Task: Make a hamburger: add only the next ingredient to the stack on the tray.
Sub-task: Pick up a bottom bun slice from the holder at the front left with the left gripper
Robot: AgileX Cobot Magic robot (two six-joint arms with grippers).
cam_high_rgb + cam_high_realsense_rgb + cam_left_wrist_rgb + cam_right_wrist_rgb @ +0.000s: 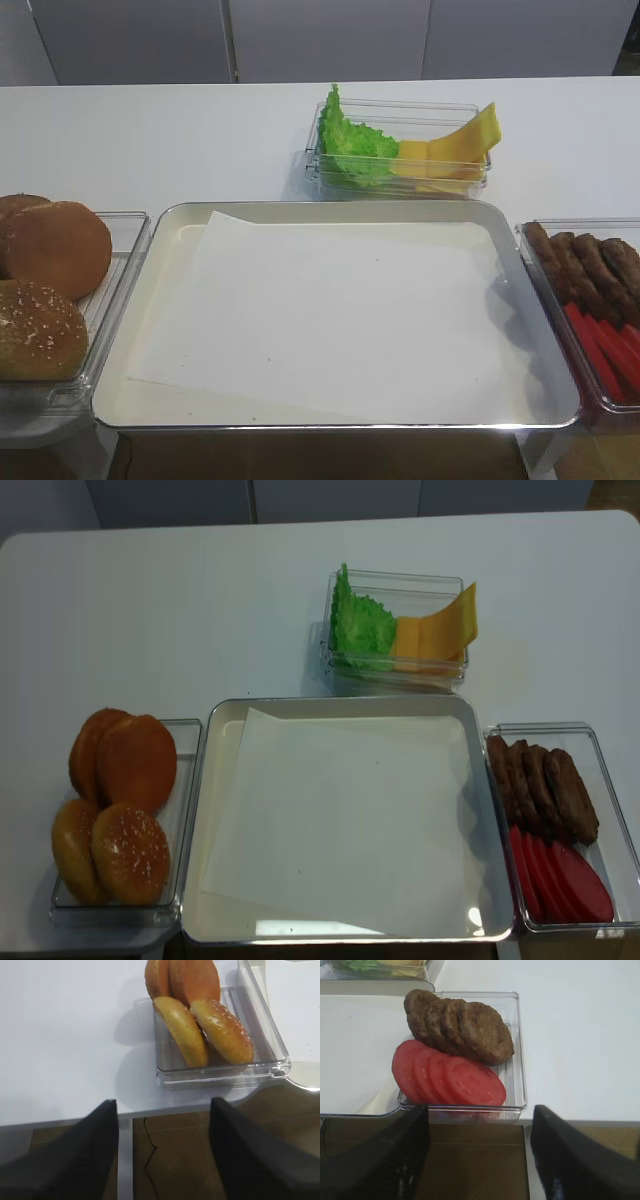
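Shiny rectangular metal tray (200, 830) lined with white paper sheet (340, 820), smooth brown flat bun halves (135, 763) stood in clear plastic container (185, 780) left of it, left gripper (162, 1155) and right gripper (477, 1155) both seen released, nothing held.

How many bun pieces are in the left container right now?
4: two smooth bun halves standing at the far end of the left container, two sesame-seeded buns at the near end. More may be hidden behind them.
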